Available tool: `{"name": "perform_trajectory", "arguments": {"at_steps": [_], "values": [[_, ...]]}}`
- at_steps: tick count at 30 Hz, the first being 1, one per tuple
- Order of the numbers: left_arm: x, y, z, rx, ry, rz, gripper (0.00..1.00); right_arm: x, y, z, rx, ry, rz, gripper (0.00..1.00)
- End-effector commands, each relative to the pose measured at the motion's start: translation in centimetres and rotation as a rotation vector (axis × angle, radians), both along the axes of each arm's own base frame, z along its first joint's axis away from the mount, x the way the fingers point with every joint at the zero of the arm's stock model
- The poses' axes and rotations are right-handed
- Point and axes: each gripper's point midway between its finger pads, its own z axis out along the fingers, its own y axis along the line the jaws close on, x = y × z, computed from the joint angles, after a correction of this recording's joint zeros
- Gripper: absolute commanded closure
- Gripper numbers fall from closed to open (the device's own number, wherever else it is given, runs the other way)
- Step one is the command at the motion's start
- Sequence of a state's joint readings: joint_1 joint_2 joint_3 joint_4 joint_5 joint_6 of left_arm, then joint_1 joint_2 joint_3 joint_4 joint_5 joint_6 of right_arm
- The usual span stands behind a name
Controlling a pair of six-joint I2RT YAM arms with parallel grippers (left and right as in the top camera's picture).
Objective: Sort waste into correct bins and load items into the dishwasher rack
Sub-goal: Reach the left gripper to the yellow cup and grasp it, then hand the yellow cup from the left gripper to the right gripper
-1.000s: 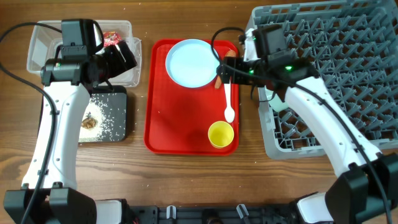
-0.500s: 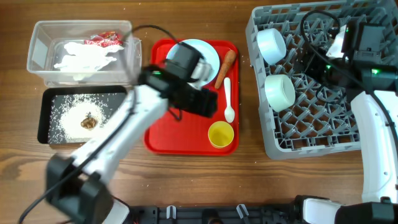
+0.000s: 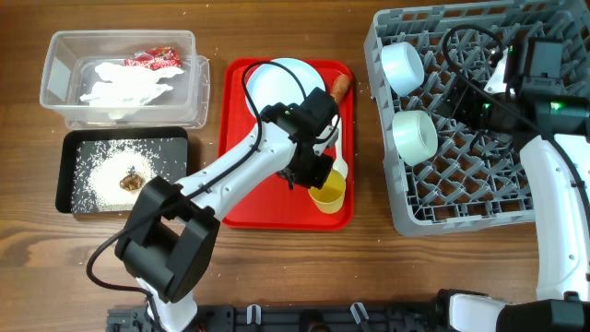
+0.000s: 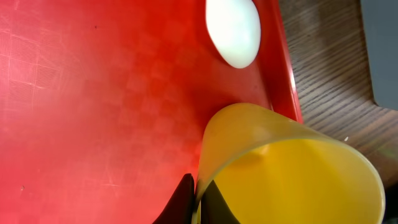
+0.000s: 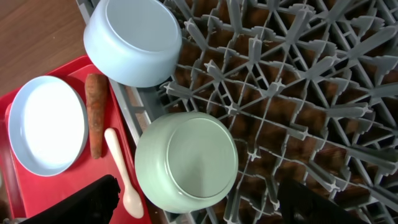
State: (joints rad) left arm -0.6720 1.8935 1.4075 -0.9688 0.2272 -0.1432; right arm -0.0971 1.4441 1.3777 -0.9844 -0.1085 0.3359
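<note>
The yellow cup [image 3: 329, 192] is at the lower right corner of the red tray [image 3: 241, 184], in the middle of the overhead view. The left gripper [image 3: 313, 175] is pinching the cup's rim, one finger inside and one outside the wall; the left wrist view is showing those fingers pressed together on the thin yellow edge. Whether the cup is lifted off the tray cannot be told. The white spoon [image 3: 339, 166] is lying just above the cup, with the carrot [image 3: 339, 88] and the blue plate [image 3: 277, 83] lying toward the top of the tray.

The right gripper [image 3: 461, 97] is hovering over the grey rack [image 3: 516, 175] at the right of the frame, its fingers spread wide and gripping nothing. The blue bowl [image 3: 403, 66] and the green bowl [image 3: 415, 136] are resting upside down along the rack's left side.

At upper left, the clear tub [image 3: 55, 69] is holding the white napkin [image 3: 124, 88] and the red wrapper [image 3: 152, 58]. Below it, the black tray [image 3: 69, 198] is holding rice [image 3: 97, 166] and a brown scrap [image 3: 132, 180].
</note>
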Motion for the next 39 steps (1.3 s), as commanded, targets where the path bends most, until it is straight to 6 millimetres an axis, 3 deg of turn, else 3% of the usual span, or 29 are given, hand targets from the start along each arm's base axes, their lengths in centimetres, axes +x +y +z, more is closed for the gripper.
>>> {"name": "perform_trajectory", "arguments": {"at_steps": [1,4,7,10,14,19,23,32,33,34,35,37,39], "values": [[2.4,-1.7,5.8,-0.232,-0.016,0.047,0.96,0.2,2.7,1.4,0.095,-0.052,0.144,0.16],[5.8,-1.3,14.0,-0.608,-0.007,0.101,0.96,0.4,7.7,3.8,0.310,-0.157,0.380,0.15],[8.3,1.7,20.6,-0.990,0.015,0.090,0.96,0.6,11.3,7.0,0.477,-0.294,0.560,0.12],[9.1,4.8,25.2,-1.238,-0.020,-0.011,0.96,-0.1,15.7,10.1,0.639,-0.485,0.834,0.03],[9.3,6.1,26.1,-1.282,-0.030,-0.019,0.96,0.2,19.8,12.6,0.736,-0.614,1.012,0.02],[8.9,6.0,26.8,-1.315,-0.038,-0.066,0.96,-0.4,24.3,12.8,0.741,-0.670,1.158,0.01],[8.7,5.6,26.8,-1.317,-0.028,-0.078,0.96,0.2,26.5,11.8,0.757,-0.653,1.161,0.03],[8.5,5.3,26.7,-1.314,-0.025,-0.083,0.94,0.0,27.4,12.6,0.776,-0.677,1.186,0.44],[8.5,5.3,26.7,-1.314,-0.026,-0.083,0.86,0.0,27.5,12.6,0.783,-0.670,1.181,0.47],[8.6,5.2,26.7,-1.312,-0.027,-0.082,0.72,-0.2,27.5,12.6,0.789,-0.668,1.187,0.47],[8.6,5.3,26.7,-1.311,-0.027,-0.081,0.49,-0.2,27.4,12.6,0.789,-0.670,1.187,0.48],[8.6,5.3,26.7,-1.311,-0.027,-0.081,0.29,0.1,27.0,12.8,0.789,-0.676,1.177,0.48],[8.8,5.2,26.4,-1.297,-0.036,-0.070,0.22,0.6,25.8,13.2,0.802,-0.672,1.150,0.52]]}}
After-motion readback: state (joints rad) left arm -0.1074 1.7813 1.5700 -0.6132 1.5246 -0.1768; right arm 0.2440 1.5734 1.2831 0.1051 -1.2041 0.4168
